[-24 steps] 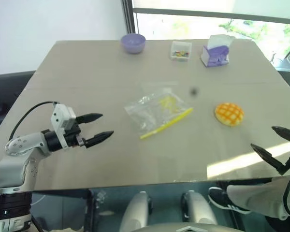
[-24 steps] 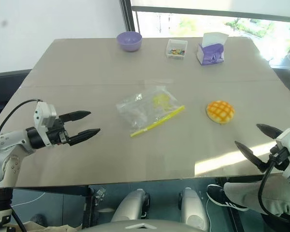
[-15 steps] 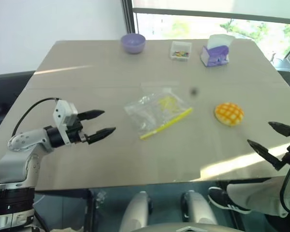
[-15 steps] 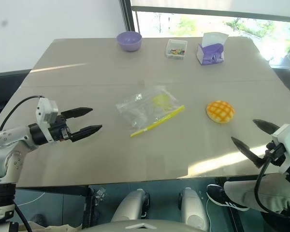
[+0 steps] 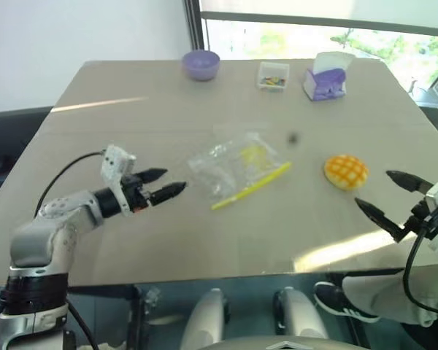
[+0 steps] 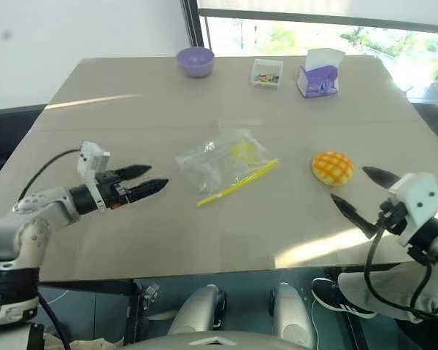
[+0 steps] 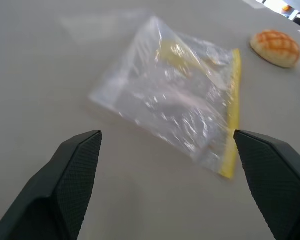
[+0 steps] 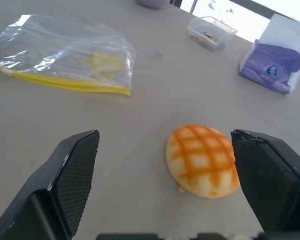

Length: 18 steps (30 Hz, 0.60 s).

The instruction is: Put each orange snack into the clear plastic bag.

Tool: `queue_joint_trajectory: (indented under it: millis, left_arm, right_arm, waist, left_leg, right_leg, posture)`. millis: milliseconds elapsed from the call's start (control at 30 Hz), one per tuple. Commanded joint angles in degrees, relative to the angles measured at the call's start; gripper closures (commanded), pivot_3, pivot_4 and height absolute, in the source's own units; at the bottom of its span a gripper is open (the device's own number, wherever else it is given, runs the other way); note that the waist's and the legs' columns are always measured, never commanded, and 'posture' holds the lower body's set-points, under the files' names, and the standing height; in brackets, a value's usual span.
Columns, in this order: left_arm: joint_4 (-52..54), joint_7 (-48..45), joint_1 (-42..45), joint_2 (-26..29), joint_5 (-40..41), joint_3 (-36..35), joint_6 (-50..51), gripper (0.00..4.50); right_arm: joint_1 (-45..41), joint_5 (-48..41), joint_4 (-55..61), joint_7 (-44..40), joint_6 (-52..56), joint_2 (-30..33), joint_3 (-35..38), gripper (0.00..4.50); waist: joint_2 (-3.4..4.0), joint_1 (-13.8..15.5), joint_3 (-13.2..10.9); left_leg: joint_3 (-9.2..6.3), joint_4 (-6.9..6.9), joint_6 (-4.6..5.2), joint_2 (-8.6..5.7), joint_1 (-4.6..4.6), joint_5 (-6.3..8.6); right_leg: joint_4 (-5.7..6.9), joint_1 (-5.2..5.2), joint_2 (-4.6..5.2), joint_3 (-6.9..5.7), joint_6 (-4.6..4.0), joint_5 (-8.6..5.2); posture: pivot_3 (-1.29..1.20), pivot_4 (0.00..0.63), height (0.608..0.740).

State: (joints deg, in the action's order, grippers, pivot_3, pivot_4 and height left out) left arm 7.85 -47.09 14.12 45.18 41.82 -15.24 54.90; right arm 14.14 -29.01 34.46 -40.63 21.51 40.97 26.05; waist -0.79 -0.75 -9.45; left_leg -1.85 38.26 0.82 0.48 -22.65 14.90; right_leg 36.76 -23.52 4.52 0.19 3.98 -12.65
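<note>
Your left gripper (image 5: 171, 183) gapes wide at the clear plastic bag (image 5: 237, 170); right gripper (image 6: 359, 192) wide, empty, beside the orange snack (image 6: 332, 168).

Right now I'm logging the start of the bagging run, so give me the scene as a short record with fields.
snack: orange snack on the table, not bagged
bag: clear plastic bag lying flat, nothing in it
left gripper: fingers open, facing the bag, apart from it
right gripper: fingers open, near the snack, not touching
far edge: purple bowl, small clear box, tissue box
</note>
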Motion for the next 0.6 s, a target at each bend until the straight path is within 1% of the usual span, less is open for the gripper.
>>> queue_joint_trajectory:
  millis: [33,133,267,367,467,600]
  left_arm:
    - [-0.26,3.50,3.94,0.06,8.73,-1.91,17.90,0.04]
    - [-2.46,7.30,6.77,-2.74,11.14,-2.98,25.65,0.04]
    - [-8.69,16.27,13.61,-10.79,9.44,-5.55,31.90,0.04]
    - [-11.16,20.92,16.04,-14.56,7.22,-6.43,33.36,0.04]
    - [-13.88,24.98,17.86,-18.00,4.21,-5.92,32.46,0.04]
    - [-16.86,27.99,20.56,-22.55,2.32,-5.87,32.19,0.04]
  right_arm:
    - [-0.80,-0.12,3.61,0.51,-0.56,-0.53,-2.11,0.00]
    - [-1.25,-0.03,5.45,-0.17,-1.34,-0.63,-4.75,0.00]
    - [-1.82,1.66,7.47,0.56,-2.20,-1.24,-8.52,0.00]
    - [-1.09,3.25,7.99,1.23,-2.80,-1.85,-9.70,0.00]
    - [0.10,3.79,8.82,1.87,-3.09,-2.69,-10.01,0.00]
    - [1.22,4.95,9.92,3.17,-2.92,-3.54,-9.71,0.00]
  waist:
    - [0.00,0.02,-0.01]
    - [-0.01,0.02,-0.01]
    - [-0.13,0.18,-0.06]
    - [-0.18,0.14,-0.08]
    - [-0.16,0.17,-0.06]
    - [-0.11,0.44,0.01]
  left_leg:
    - [0.00,0.00,0.00,0.00,0.00,0.00]
    - [0.00,0.02,0.00,-0.02,0.00,0.00]
    - [-0.07,0.06,0.00,-0.04,0.01,-0.01]
    - [-0.08,0.08,-0.01,-0.07,0.00,-0.01]
    - [-0.05,0.08,-0.02,-0.10,0.01,-0.01]
    - [-0.08,0.08,-0.02,-0.12,0.17,-0.01]
  right_leg:
    - [0.00,0.00,0.00,0.00,0.00,0.00]
    - [0.01,0.01,0.01,0.00,0.01,0.00]
    - [0.04,0.03,0.00,-0.04,0.00,0.01]
    - [0.06,0.03,0.01,-0.04,-0.01,0.02]
    - [0.06,0.03,0.04,0.00,-0.01,0.02]
    - [0.09,0.17,0.05,-0.01,-0.01,0.03]
  posture:
    - [0.00,0.150,0.740]
    - [0.00,0.150,0.740]
    - [0.00,0.150,0.740]
    - [0.00,0.150,0.740]
    - [0.00,0.150,0.740]
    - [0.00,0.150,0.740]
